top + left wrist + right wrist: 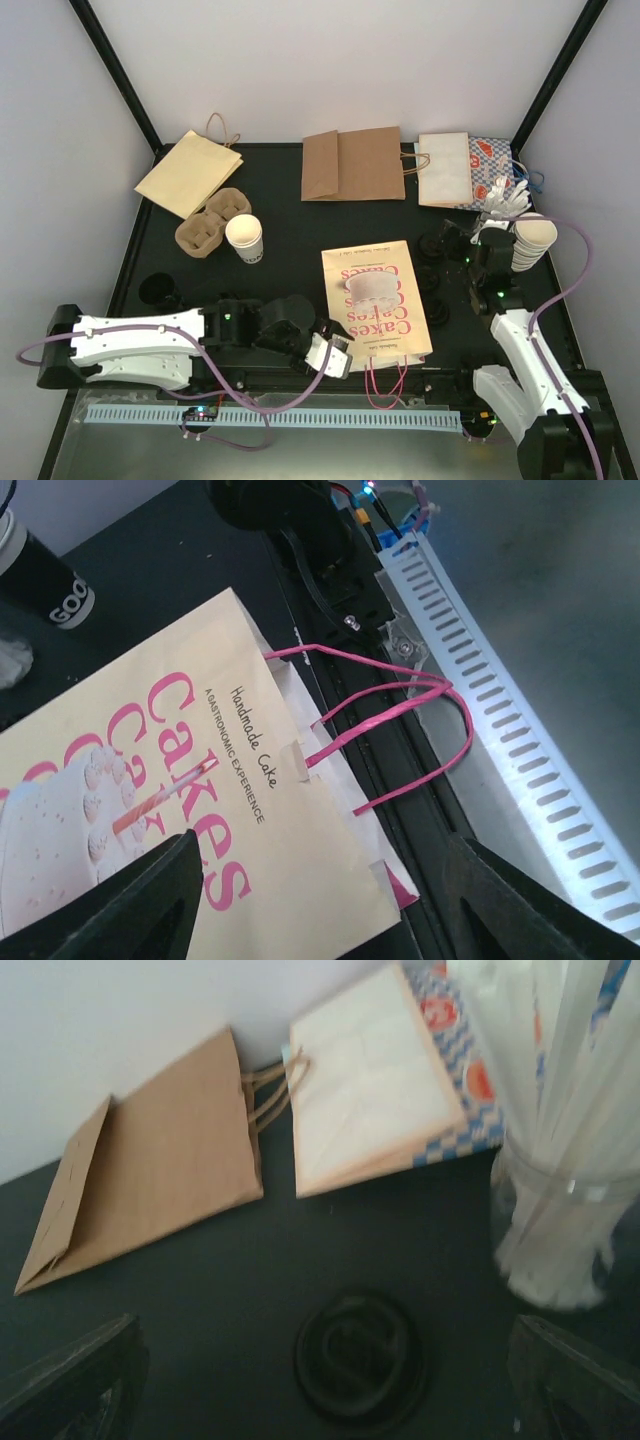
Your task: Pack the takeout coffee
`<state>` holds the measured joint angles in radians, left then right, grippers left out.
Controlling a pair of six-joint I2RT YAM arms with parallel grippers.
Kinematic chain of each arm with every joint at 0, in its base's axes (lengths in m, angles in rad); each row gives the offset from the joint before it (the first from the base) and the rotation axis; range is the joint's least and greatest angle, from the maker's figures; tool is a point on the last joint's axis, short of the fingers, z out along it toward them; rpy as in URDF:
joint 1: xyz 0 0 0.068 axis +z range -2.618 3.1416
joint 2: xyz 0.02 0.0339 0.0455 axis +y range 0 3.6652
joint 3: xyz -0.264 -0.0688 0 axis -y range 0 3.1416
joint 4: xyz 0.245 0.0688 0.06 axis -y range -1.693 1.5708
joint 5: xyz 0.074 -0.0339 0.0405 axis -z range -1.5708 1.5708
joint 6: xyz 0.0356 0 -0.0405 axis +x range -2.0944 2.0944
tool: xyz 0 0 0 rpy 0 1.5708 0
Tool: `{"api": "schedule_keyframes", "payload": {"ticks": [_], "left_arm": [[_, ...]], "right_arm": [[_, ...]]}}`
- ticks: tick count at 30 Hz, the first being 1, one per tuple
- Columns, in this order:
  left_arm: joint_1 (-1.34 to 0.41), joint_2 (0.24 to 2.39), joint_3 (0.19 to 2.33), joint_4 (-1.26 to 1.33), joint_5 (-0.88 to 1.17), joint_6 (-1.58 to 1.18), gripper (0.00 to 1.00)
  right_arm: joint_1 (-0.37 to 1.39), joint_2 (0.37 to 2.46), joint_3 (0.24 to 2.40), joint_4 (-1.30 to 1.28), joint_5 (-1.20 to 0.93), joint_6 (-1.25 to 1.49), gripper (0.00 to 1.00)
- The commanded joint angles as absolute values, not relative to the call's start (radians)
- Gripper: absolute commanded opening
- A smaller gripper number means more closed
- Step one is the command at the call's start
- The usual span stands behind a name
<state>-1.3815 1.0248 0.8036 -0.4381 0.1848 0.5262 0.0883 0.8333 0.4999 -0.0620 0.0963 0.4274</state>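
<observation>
The small white paper cup with dark print low on its side (244, 238) stands upright on the black worktop (290, 250), just beside a brown pulp cup carrier (212, 222) and well apart from both arms. The left fingers (150, 900) gape over the handle end of a flat cream "Cakes" paper bag (130, 780), gripping nothing. The right fingers (70, 1380) stand spread wide and empty above a black round lid (360, 1360)

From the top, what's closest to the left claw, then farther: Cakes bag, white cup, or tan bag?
1. Cakes bag, right beside the left gripper.
2. White cup, middle left.
3. Tan bag, back left corner.
</observation>
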Motion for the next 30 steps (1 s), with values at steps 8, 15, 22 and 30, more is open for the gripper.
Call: {"api": "schedule_keyframes", "payload": {"ticks": [8, 15, 22, 30], "left_arm": [[-1.43, 1.16, 0.856, -0.385, 0.206, 0.849, 0.65], [-1.463, 1.271, 0.898, -0.332, 0.152, 0.903, 0.66], [-1.518, 1.451, 0.968, -0.252, 0.021, 0.88, 0.59], [-1.537, 1.51, 0.998, -0.199, -0.074, 0.813, 0.02]], "right_arm": [[0.089, 0.841, 0.588, -0.51, -0.061, 0.617, 1.0], [0.089, 0.861, 0.605, -0.57, -0.082, 0.586, 1.0], [0.088, 0.792, 0.612, -0.575, -0.065, 0.579, 1.0], [0.088, 0.79, 0.661, -0.638, -0.061, 0.56, 1.0]]}}
